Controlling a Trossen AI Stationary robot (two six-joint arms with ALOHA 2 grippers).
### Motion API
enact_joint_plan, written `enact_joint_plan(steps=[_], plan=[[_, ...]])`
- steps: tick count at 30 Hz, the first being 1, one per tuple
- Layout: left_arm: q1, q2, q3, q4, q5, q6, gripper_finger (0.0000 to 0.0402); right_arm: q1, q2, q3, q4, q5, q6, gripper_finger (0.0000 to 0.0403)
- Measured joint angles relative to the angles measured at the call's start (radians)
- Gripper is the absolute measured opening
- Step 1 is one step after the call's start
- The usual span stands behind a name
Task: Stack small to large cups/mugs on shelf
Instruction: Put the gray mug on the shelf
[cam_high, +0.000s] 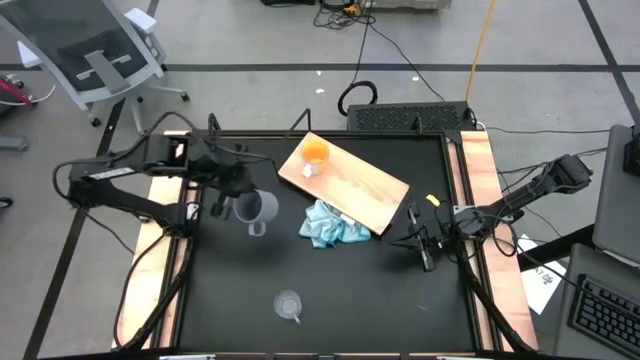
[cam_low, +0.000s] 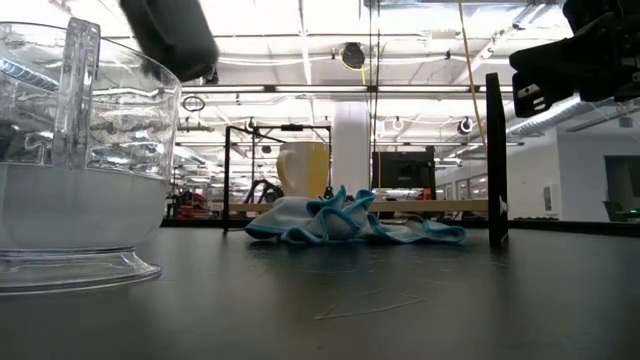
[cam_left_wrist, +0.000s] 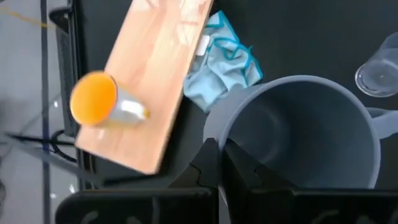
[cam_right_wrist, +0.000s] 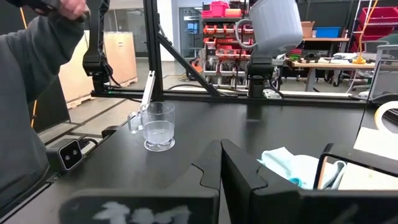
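Left gripper (cam_left_wrist: 217, 163): clamped on the rim of the grey-blue mug (cam_high: 257, 209), held clear above the table (cam_high: 330, 290), as the right wrist view shows. Mug matte, hollow bare inside.
Orange mug (cam_high: 314, 154): stands on the shelf (cam_high: 350, 182), a light-wood board.
Clear cup (cam_high: 288, 304): upright near the table's front edge.
Blue cloth (cam_high: 334, 225): touches the shelf.
Right gripper (cam_high: 428, 247): fingers together, holding nothing, at the right side.

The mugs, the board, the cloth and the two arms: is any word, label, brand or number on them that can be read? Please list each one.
None can be read.
Small white label on the light blue cloth: too blurred.
Orange mug, grey-blue mug, clear cup and wooden board: no text visible.
Left gripper and right gripper: no readable marks.
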Motion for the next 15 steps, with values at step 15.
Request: enact_joint_plan(steps=[15], plan=[[0.078, -0.101, -0.281, -0.092, 0.170, -0.156, 0.0003, 0.000, 0.000, 0.000, 0.020, 0.008, 0.002, 0.0000]])
